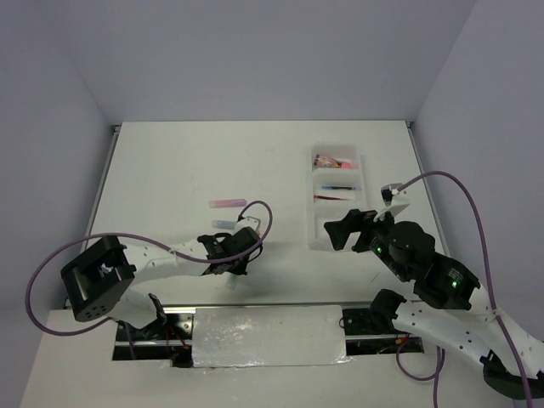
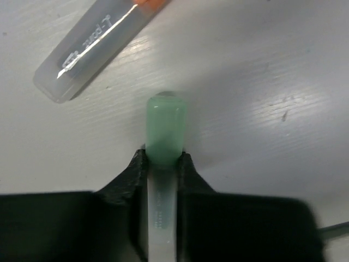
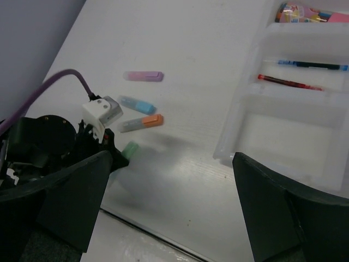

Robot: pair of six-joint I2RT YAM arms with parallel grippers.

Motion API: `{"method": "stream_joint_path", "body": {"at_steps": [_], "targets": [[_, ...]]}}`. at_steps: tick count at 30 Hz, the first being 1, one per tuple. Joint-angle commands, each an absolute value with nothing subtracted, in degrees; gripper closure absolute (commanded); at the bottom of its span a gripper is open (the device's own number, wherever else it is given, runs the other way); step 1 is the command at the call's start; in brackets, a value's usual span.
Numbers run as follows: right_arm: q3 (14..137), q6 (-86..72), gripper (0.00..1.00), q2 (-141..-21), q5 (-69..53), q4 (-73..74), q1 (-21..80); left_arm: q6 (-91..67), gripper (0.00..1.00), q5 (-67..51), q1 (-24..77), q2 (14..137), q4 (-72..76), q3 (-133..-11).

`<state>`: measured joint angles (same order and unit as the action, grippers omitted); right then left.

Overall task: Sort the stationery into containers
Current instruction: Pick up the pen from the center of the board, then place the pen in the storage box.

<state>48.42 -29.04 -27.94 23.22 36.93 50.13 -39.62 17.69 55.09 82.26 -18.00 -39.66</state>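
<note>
My left gripper (image 2: pixel 163 159) is shut on a mint-green highlighter (image 2: pixel 165 130), cap pointing away, low over the table; it also shows in the right wrist view (image 3: pixel 130 149). Just beyond it lies an orange-capped grey highlighter (image 2: pixel 92 49), then a blue one (image 3: pixel 136 104) and a pink one (image 3: pixel 143 76). The translucent three-compartment tray (image 1: pixel 311 231) lies at the right. Its far compartment holds pink items (image 3: pixel 305 12); the middle one holds a red pen (image 3: pixel 289 83) and a dark pen (image 3: pixel 311 65). My right gripper (image 1: pixel 340 231) is open, hovering at the tray's near end.
The pink highlighter (image 1: pixel 228 204) and the blue one (image 1: pixel 223 223) lie left of centre, just beyond the left gripper (image 1: pixel 240 255). A purple cable loops over the left wrist (image 1: pixel 259 212). The table's near edge runs just behind both grippers.
</note>
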Motion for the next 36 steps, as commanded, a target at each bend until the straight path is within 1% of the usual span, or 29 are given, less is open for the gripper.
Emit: {"method": "stream_joint_path", "body": {"at_steps": [1, 2, 5, 6, 7, 9, 11, 12, 14, 15, 16, 17, 18, 19, 20, 21, 22, 24, 26, 27, 31, 33, 34, 35, 36], "targets": [[52.3, -27.6, 0.00, -27.5, 23.2, 42.0, 50.5, -41.9, 0.97, 16.3, 57.8, 86.3, -16.1, -38.8], [52.8, -27.6, 0.00, -27.3, 23.6, 42.6, 50.5, -41.7, 1.00, 17.7, 59.0, 86.0, -16.3, -39.7], [53.7, -26.7, 0.00, -24.7, 24.6, 43.2, 50.4, -37.0, 1.00, 22.4, 64.3, 83.5, -15.2, -45.4], [53.4, -26.6, 0.00, -23.7, 25.6, 43.2, 50.4, -32.0, 1.00, 23.5, 66.4, 81.8, -13.6, -46.7], [53.3, -26.6, 0.00, -22.8, 25.8, 42.9, 50.5, -29.1, 1.00, 24.2, 66.9, 81.0, -7.4, -47.9], [52.7, -26.6, 0.00, -20.3, 27.4, 42.8, 50.4, -20.5, 1.00, 22.1, 67.1, 79.3, -0.7, -48.4], [52.9, -26.8, 0.00, -19.6, 27.8, 43.9, 50.4, -15.2, 1.00, 21.0, 67.0, 79.7, 7.6, -50.9], [53.9, -26.7, 0.00, -19.7, 27.7, 44.6, 50.4, -10.1, 1.00, 18.7, 66.8, 81.6, 9.0, -52.4], [54.7, -26.4, 0.00, -19.9, 26.6, 46.2, 50.4, -5.7, 1.00, 16.4, 66.7, 85.0, 9.8, -59.1], [55.5, -26.3, 0.00, -19.9, 26.5, 46.6, 50.4, -2.2, 1.00, 13.8, 66.7, 89.2, 9.6, -61.8], [55.7, -26.2, 0.00, -19.8, 26.2, 46.9, 50.4, -0.8, 0.99, 12.6, 66.7, 91.6, 9.1, -67.4], [56.0, -25.9, 0.00, -19.6, 25.8, 46.9, 50.4, 0.9, 0.98, 11.6, 66.7, 93.8, 8.6, -70.0], [56.4, -25.8, 0.00, -19.6, 25.6, 46.9, 50.4, 3.4, 0.98, 10.6, 66.5, 98.6, 7.4, -72.9], [56.6, -25.8, 0.00, -19.3, 25.2, 46.9, 50.5, 3.9, 0.96, 9.7, 66.4, 100.9, 7.2, -77.7], [56.9, -25.7, 0.00, -19.0, 25.1, 47.0, 50.5, 4.6, 0.95, 9.5, 66.1, 105.1, 6.9, -80.0], [57.0, -25.6, 0.00, -18.9, 25.0, 47.5, 50.4, 4.7, 0.92, 8.8, 65.7, 107.0, 6.9, -84.0], [57.4, -25.3, 0.00, -18.6, 25.4, 47.8, 50.4, 4.1, 0.92, 8.8, 65.0, 110.6, 6.5, -86.0], [57.7, -25.2, 0.00, -18.5, 25.9, 49.1, 50.4, 3.6, 0.91, 8.1, 64.2, 113.7, 5.1, -91.1], [58.0, -24.9, 0.00, -18.2, 26.1, 49.5, 50.4, 3.5, 0.89, 8.3, 63.2, 116.3, 5.5, -92.5], [58.0, -24.6, 0.00, -18.1, 26.2, 49.7, 50.4, 3.6, 0.85, 8.1, 62.9, 116.7, 6.9, -92.5], [58.4, -24.1, 0.00, -18.1, 26.1, 50.3, 50.4, 4.0, 0.79, 7.0, 61.0, 117.9, 8.4, -92.6], [59.1, -24.2, 0.00, -18.2, 25.2, 50.7, 50.4, 4.0, 0.66, 5.8, 60.5, 118.2, 8.4, -93.0], [59.4, -24.2, 0.00, -18.3, 25.0, 50.8, 50.4, 3.9, 0.57, 4.6, 60.1, 118.1, 8.7, -92.9], [59.7, -24.2, 0.00, -18.3, 25.0, 50.8, 50.5, 3.7, 0.36, 4.4, 60.0, 118.1, 8.9, -92.5], [59.8, -24.2, 0.00, -18.2, 25.0, 50.6, 50.5, 3.4, 0.23, 4.2, 59.9, 117.9, 9.1, -92.1]]}}
